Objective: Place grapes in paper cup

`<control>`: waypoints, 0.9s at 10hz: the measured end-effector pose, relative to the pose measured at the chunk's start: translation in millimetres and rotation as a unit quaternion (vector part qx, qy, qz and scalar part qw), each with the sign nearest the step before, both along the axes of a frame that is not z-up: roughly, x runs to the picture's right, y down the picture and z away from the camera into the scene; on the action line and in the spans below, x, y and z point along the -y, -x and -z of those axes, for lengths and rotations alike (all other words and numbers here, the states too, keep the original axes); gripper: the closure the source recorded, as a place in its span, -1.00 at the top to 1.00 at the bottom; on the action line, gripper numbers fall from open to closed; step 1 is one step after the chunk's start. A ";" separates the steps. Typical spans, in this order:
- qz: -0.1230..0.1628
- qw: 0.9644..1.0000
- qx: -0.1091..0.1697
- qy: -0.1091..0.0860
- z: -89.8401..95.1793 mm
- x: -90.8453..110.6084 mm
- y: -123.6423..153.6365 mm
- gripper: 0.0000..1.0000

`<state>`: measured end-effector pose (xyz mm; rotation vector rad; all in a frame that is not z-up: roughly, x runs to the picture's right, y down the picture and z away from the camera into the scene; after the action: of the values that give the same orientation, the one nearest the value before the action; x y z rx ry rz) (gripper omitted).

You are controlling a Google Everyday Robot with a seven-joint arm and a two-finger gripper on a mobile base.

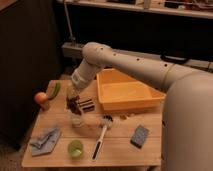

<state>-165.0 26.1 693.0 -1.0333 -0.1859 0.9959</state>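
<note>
My gripper (pixel 74 98) hangs from the white arm over the left half of the wooden table (pixel 120 150). It is shut on the grapes (pixel 74 105), a small dark bunch dangling below the fingers. The white paper cup (pixel 77 120) stands upright on the table just under the grapes, slightly to the right. The grapes hang above its rim, outside the cup.
An orange bin (pixel 125 92) stands to the right of the gripper. A dark striped packet (pixel 87 105) lies beside the cup. An orange-red fruit (pixel 40 98) and a green item (pixel 54 91) sit at left. A grey cloth (pixel 45 140), light-green cup (pixel 75 148), brush (pixel 101 136) and blue sponge (pixel 139 136) lie in front.
</note>
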 end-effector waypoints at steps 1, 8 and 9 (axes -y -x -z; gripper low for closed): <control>-0.001 1.000 -0.001 0.001 -1.9 -1.9 -0.4 -1.00; -0.010 1.000 0.007 0.007 -17.3 -20.7 -0.6 -1.00; -0.012 1.000 0.009 0.009 -19.9 -23.3 -0.5 -1.00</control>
<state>-164.6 49.4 712.9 -1.0581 -0.2049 1.0107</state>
